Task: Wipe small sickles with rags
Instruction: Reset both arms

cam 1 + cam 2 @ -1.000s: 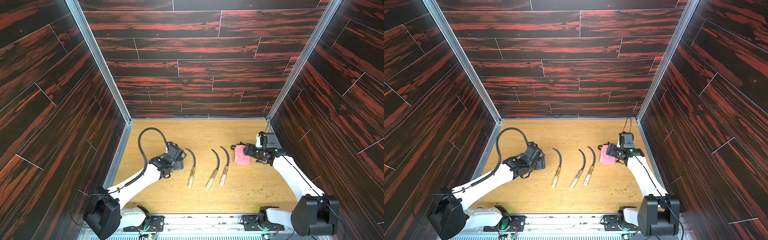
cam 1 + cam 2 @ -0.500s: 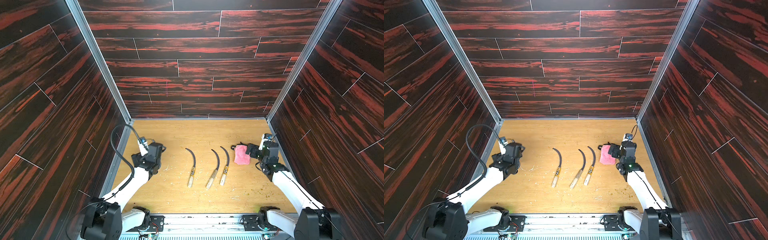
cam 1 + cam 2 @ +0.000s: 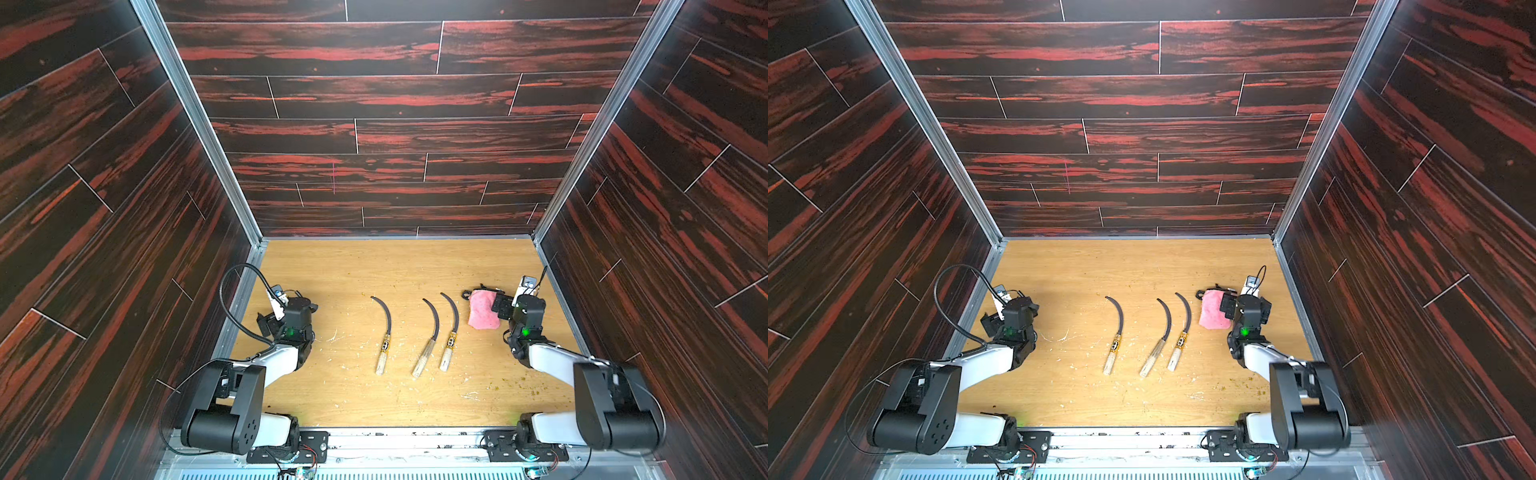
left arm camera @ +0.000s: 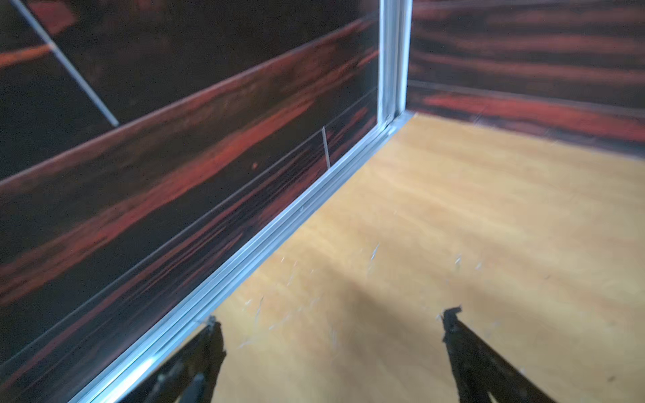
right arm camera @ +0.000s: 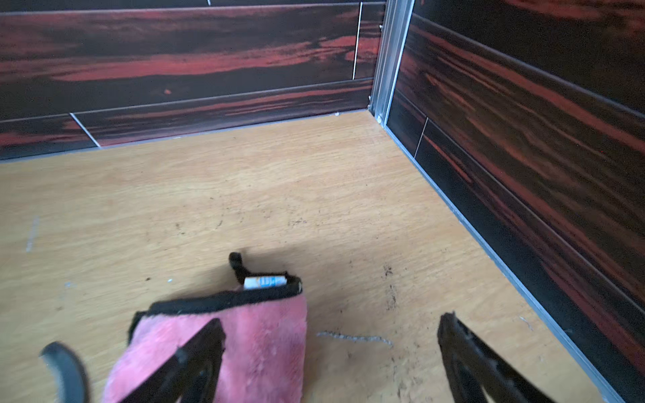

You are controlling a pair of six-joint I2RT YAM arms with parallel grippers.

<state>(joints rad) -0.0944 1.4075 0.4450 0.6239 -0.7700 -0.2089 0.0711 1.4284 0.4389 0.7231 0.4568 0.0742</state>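
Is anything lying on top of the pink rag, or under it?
Nothing lies on the pink rag; the open right gripper straddles its edge. Its underside against the table is covered.

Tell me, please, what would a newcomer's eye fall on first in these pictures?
Most striking are the three small sickles, lying side by side in the middle of the wooden table, dark blades pointing toward the back wall. Next comes the pink rag, flat on the table at the right, beside the open right gripper. The left gripper, also open, hangs near the left wall.
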